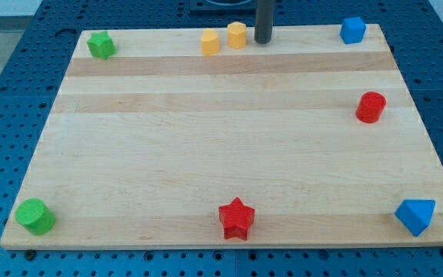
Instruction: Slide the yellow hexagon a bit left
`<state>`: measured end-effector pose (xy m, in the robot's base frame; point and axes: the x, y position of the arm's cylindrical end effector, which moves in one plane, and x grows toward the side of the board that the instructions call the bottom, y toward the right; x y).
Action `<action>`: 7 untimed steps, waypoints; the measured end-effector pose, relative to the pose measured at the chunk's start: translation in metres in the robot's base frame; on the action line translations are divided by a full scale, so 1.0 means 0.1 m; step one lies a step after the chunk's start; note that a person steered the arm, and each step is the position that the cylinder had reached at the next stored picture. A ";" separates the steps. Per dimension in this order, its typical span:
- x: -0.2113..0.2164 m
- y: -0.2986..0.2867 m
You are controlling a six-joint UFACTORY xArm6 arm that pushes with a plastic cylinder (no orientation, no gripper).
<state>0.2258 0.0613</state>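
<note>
Tip (263,41) rests just right of the yellow hexagon (237,35).

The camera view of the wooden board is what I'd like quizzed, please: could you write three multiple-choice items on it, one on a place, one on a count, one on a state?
1. Where is my tip relative to the yellow hexagon?
A. Just to its right in the view
B. Far below it
C. To its left, past the other yellow block

2. How many red blocks are on the board?
A. One
B. Two
C. Three

3. Is my tip touching the yellow hexagon?
A. Yes, pressed against it
B. It rests on top of it
C. No, a small gap shows

Answers: 1 A, the rod stands at the view's top just right of the hexagon. 2 B, the red star and the red cylinder. 3 C, bare wood shows between them.
</note>
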 end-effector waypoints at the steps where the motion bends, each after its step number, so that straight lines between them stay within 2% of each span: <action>1: 0.00 0.00; 7: 0.00 -0.22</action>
<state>0.2261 0.0390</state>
